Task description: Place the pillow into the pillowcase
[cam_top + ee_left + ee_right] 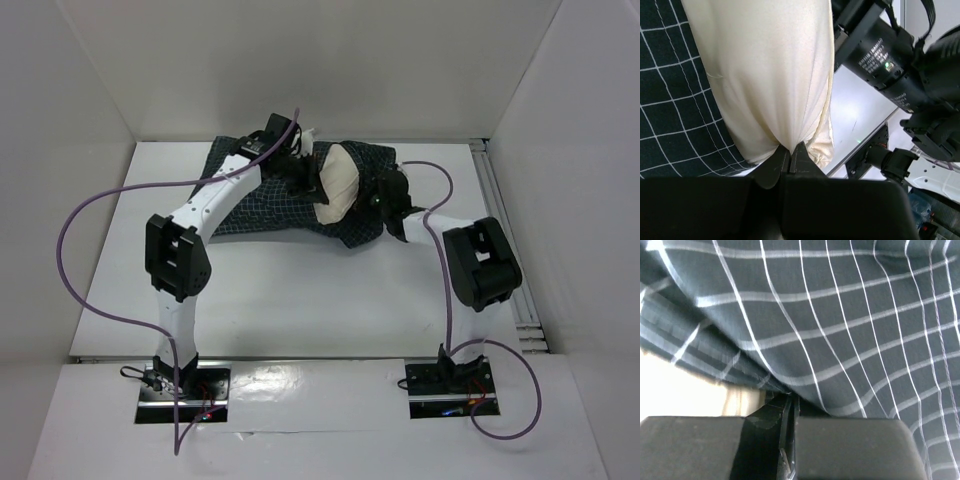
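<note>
Pinches the pillow by its cream end with the left gripper - clamps the pillowcase edge in the right gripper. Holds both at the table's far middle, pillow partly sheathed.

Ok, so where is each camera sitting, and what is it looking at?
Top external: high behind both arms, looking down at pillow and pillowcase; both arms show.
Left wrist: on the left arm, facing the left gripper pinching the pillow; right arm behind.
Right wrist: on the right arm, close on the right gripper pinching the pillowcase.
All three views show the pillowcase.
</note>
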Robot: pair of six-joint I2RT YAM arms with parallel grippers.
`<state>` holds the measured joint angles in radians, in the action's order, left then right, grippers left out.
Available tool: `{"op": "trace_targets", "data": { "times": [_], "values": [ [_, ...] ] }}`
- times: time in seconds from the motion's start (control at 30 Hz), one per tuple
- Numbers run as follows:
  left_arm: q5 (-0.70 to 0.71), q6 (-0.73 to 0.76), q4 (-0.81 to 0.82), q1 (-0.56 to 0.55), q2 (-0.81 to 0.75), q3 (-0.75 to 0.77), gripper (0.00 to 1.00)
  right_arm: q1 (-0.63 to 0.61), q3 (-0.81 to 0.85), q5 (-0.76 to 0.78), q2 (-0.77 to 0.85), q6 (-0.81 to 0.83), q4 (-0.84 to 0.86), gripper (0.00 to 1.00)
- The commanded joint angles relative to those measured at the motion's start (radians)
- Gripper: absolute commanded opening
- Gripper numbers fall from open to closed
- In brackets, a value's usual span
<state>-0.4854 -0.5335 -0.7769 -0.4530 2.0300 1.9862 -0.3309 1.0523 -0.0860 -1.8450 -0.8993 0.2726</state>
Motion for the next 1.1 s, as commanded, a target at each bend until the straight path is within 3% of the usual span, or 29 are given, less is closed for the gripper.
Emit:
{"op": "trace_targets", "data": {
  "times": [0.0,0.3,0.47,0.6,0.67,0.8,0.9,0.93,0.97,1.07],
  "values": [
    [-0.044,-0.063,0.073,0.016,-0.062,0.023,0.0,0.0,-0.061,0.009,0.121,0.06,0.035,0.0],
    [0.126,-0.187,0.148,0.034,0.055,-0.029,0.0,-0.12,-0.236,-0.11,0.513,0.227,-0.122,0.0],
    [0.149,-0.2,0.182,-0.035,0.168,0.011,0.0,-0.273,-0.117,-0.188,0.54,0.307,-0.205,0.0],
    [0.169,-0.2,0.169,-0.078,0.208,0.02,0.0,-0.3,-0.074,-0.282,0.563,0.335,-0.191,0.0],
    [0.169,-0.2,0.169,-0.098,0.22,0.011,0.0,-0.31,-0.055,-0.282,0.59,0.346,-0.223,0.0],
    [0.102,-0.189,0.151,-0.098,0.164,-0.015,0.0,-0.281,-0.076,-0.132,0.638,0.392,-0.329,0.0],
    [0.047,-0.128,0.082,-0.098,0.07,-0.015,0.23,-0.185,-0.142,-0.12,0.687,0.425,-0.38,0.0],
    [0.038,-0.112,0.021,-0.089,0.046,-0.006,0.34,-0.16,-0.168,-0.12,0.687,0.436,-0.389,0.0],
    [0.018,-0.079,-0.005,-0.088,0.023,-0.006,0.51,-0.119,-0.179,-0.12,0.697,0.457,-0.4,0.0],
    [-0.016,-0.025,-0.089,-0.079,-0.057,-0.006,0.65,-0.057,-0.202,-0.156,0.681,0.496,-0.409,0.0]
  ]
}}
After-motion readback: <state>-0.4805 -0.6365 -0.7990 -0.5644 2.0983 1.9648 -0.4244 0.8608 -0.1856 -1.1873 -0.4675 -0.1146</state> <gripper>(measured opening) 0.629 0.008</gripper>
